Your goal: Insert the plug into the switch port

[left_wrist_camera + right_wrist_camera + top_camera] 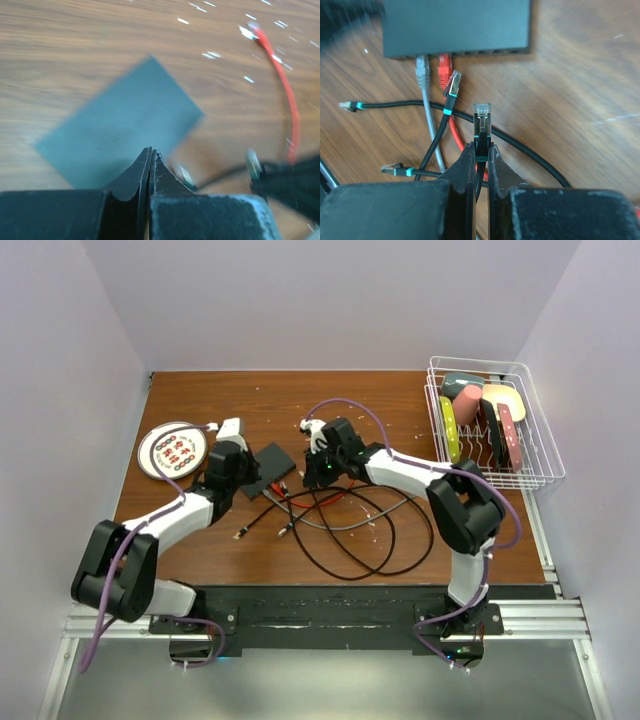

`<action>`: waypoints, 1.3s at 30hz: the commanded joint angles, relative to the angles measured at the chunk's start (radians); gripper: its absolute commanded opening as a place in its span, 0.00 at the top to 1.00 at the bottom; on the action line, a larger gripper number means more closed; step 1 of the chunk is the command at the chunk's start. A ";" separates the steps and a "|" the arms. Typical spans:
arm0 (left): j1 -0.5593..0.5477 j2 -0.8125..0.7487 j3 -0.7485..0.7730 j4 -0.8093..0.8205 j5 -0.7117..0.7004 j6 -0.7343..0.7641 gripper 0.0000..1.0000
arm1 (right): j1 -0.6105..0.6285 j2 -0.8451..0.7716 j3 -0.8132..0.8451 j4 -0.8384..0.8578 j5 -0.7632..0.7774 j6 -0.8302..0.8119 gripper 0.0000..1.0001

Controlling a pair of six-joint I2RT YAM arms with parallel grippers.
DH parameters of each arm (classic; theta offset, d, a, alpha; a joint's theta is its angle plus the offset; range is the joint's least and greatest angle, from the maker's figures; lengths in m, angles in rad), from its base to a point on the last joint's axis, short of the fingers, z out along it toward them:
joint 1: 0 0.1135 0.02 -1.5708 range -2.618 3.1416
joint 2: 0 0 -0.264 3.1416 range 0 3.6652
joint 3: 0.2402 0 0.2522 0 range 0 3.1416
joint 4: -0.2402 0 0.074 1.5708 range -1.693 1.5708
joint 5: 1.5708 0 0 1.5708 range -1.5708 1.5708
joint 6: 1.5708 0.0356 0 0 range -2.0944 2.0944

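Note:
The flat black switch [455, 25] lies on the table, with its row of ports [490, 51] along the edge that faces my right gripper. A grey plug [422, 65] and a red plug [444, 62] sit in two ports at the left end of the row. My right gripper [481, 147] is shut on a black cable's plug [482, 117], whose clear tip points at the switch from a short way off. My left gripper [151, 152] is shut and empty, low over the near edge of the switch [120, 125]. In the top view the switch [272, 465] lies between both grippers.
Loose black cables [350, 530] loop over the table's middle, with a spare teal-banded plug [453, 85] lying just before the ports. A red cable [285, 85] runs to the right. A patterned plate [172, 450] is at the left and a wire basket [495, 425] at the back right.

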 commanded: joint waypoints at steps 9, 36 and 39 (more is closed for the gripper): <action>0.170 0.143 0.029 -0.002 0.009 0.017 1.00 | 0.044 0.167 0.143 0.016 -0.047 0.051 1.00; 0.219 0.258 0.033 0.055 0.122 0.010 1.00 | 0.120 0.235 0.181 -0.033 -0.280 -0.008 1.00; 0.219 0.232 0.049 0.069 0.131 0.025 0.96 | 0.119 0.173 0.154 -0.039 -0.202 -0.009 1.00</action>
